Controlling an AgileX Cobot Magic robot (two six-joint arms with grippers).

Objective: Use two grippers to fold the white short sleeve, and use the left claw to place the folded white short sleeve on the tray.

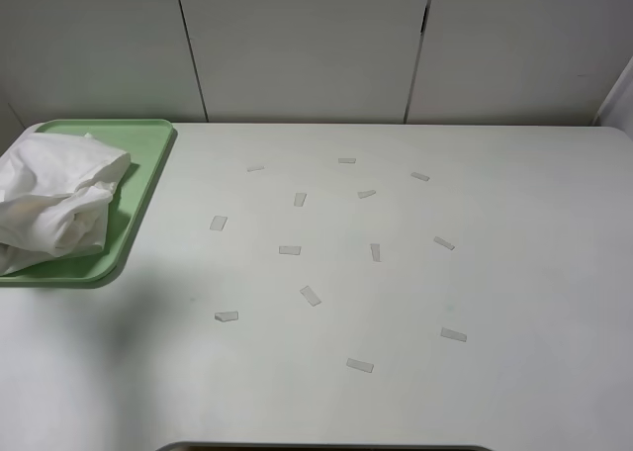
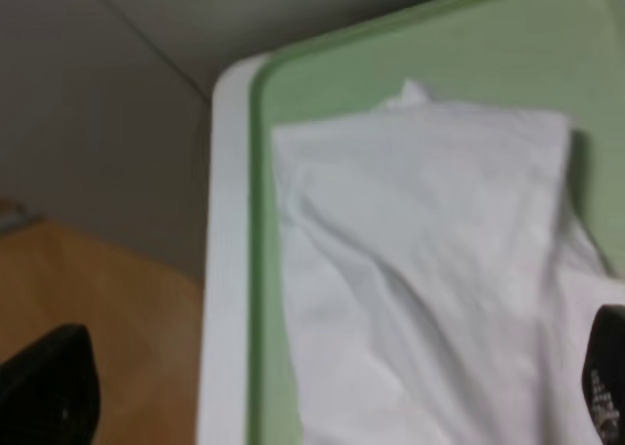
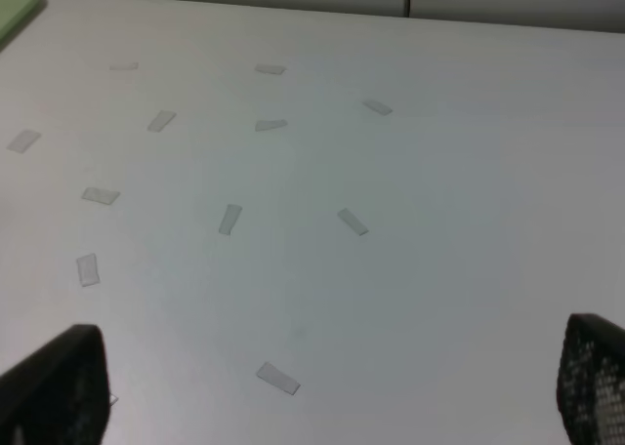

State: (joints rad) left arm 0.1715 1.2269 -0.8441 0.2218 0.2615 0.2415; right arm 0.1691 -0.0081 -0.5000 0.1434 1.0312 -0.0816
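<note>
One white short sleeve lies on the tray between the left hand's spread fingers.

Soft creased cloth shirt on smooth matt plastic tray; table matt.

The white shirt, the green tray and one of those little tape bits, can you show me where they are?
white short sleeve point(image 1: 54, 199), high view, middle of the crumpled bundle.
tray point(image 1: 148, 164), high view, bare green floor by the right rim.
tape strip point(image 1: 311, 295), high view, middle of the strip near the table's centre.
</note>
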